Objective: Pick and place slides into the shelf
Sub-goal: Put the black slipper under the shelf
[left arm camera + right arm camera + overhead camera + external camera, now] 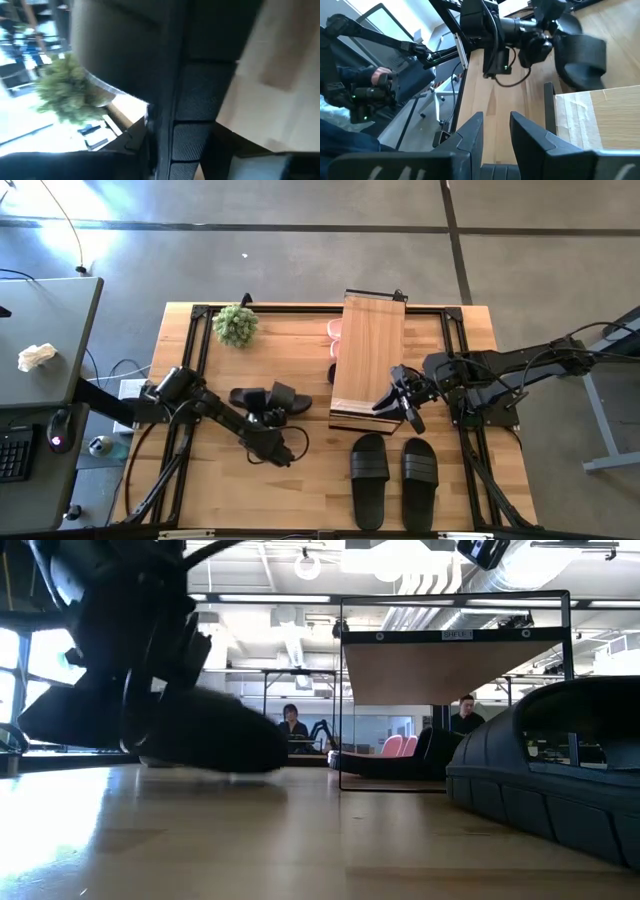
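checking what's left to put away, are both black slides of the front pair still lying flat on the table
Yes, in the high view the two black slides lie side by side, soles down, on the table, in front of the shelf.

Bare table [310, 470] lies between the shelf [366, 360] and two black slides [393, 477].

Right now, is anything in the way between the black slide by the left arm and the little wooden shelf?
Nothing visible. Bare table lies between the black ribbed slide at the left tool and the light-wood plank shelf. The right tool waits at the shelf's front corner.
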You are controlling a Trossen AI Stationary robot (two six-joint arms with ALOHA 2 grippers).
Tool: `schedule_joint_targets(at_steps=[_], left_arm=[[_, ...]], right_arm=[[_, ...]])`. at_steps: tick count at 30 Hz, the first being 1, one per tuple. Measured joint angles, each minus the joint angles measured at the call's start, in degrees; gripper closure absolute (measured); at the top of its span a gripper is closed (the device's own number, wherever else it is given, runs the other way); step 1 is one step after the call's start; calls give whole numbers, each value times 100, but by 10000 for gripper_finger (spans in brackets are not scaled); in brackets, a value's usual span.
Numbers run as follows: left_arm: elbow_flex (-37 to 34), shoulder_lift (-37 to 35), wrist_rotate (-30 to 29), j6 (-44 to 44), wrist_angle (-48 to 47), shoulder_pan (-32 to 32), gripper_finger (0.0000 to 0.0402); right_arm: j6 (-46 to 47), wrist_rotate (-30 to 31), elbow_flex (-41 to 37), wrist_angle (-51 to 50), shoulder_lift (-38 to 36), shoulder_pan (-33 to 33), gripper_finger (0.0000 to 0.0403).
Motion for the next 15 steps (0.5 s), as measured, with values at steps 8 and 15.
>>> schedule_joint_targets(at_steps=[8, 15], left_arm=[[196, -79, 474, 778, 903, 10, 269], [233, -167, 1673, 1274, 1011, 41, 255]], right_arm=[[-16, 6, 0, -34, 0, -1, 316], [-19, -5, 0, -38, 0, 1, 316]])
